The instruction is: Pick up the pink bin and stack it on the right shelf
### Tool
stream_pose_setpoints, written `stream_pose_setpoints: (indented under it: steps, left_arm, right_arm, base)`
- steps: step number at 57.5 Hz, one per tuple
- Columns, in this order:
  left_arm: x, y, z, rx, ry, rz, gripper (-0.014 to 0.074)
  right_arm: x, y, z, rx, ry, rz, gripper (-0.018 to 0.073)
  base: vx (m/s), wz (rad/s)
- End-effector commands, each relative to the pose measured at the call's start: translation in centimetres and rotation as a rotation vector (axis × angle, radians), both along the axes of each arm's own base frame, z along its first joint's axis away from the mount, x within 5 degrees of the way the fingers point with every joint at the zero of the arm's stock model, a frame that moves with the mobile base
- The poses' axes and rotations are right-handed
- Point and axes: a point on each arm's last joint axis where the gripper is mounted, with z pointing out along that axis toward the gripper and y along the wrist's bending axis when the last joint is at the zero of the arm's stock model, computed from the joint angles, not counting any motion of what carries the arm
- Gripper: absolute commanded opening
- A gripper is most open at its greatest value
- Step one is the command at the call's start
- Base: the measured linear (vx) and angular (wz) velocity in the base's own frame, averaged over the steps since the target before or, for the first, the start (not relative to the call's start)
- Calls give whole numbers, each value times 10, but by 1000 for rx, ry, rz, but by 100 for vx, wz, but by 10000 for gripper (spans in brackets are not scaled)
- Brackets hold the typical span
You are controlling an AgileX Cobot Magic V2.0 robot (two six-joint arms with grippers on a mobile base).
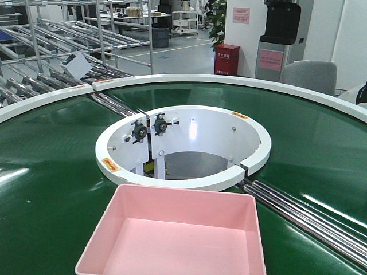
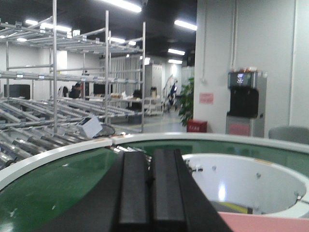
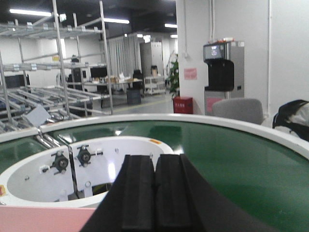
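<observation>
The pink bin (image 1: 172, 240) rests on the green conveyor belt (image 1: 51, 172) at the bottom centre of the front view, empty, its far rim just short of the white inner ring. Neither arm appears in the front view. In the left wrist view my left gripper (image 2: 150, 154) is shut with nothing between its pads, and a corner of the pink bin (image 2: 265, 222) lies low to its right. My right gripper (image 3: 154, 158) is likewise shut and empty, with the pink bin's rim (image 3: 43, 218) low to its left. The right shelf is out of view.
A white ring (image 1: 252, 132) surrounds the belt's open centre just beyond the bin. Steel rollers (image 1: 309, 212) cross the belt at the right. Metal roller racks (image 1: 34, 74) stand at the back left, and a red box (image 1: 227, 59) and a grey chair (image 1: 309, 74) stand behind the belt.
</observation>
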Motion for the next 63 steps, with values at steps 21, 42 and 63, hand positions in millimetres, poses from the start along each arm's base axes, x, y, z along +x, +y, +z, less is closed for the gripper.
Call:
stream_pose_setpoints:
  steps: [21, 42, 63]
  left_arm:
    - [85, -3, -17, 29, 367, 3, 290]
    - [131, -5, -23, -7, 484, -3, 499]
    - [255, -61, 9, 171, 807, -207, 494]
  right_arm:
    - [84, -2, -4, -7, 254, -2, 191]
    - [131, -2, -35, 118, 547, 0, 506]
    - [251, 80, -29, 42, 885, 240, 473]
  base:
    - [0, 0]
    - [0, 0]
    - [0, 0]
